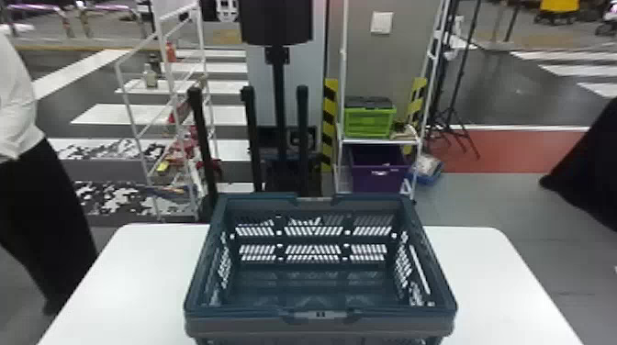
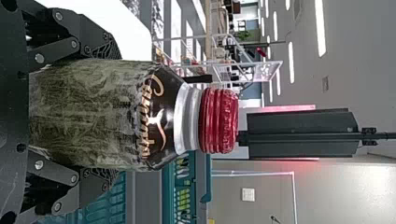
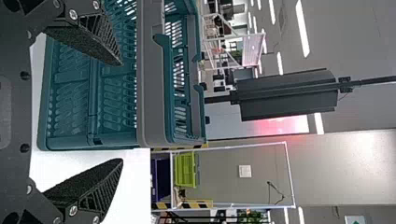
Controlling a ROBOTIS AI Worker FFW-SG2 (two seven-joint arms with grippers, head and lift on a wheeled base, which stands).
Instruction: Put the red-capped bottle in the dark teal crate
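Observation:
In the head view the dark teal crate (image 1: 321, 321) stands on the white table, with nothing inside it. The left wrist view has the red-capped bottle (image 2: 93, 114) between the fingers of my left gripper (image 2: 100, 114), which is shut on its body. Its red cap (image 2: 218, 120) points away from the palm, and part of the crate (image 2: 144, 196) lies beyond the bottle. My right gripper (image 3: 122, 112) is open in the right wrist view, nothing between its fingers, with the crate (image 3: 154, 93) close in front of it.
The white table (image 1: 496, 284) extends on both sides of the crate. Behind it are a white wire rack (image 1: 172, 91), a black-posted stand (image 1: 250, 137) and a shelf with a green box (image 1: 369, 121) over a purple bin (image 1: 378, 172). A person stands at the far left.

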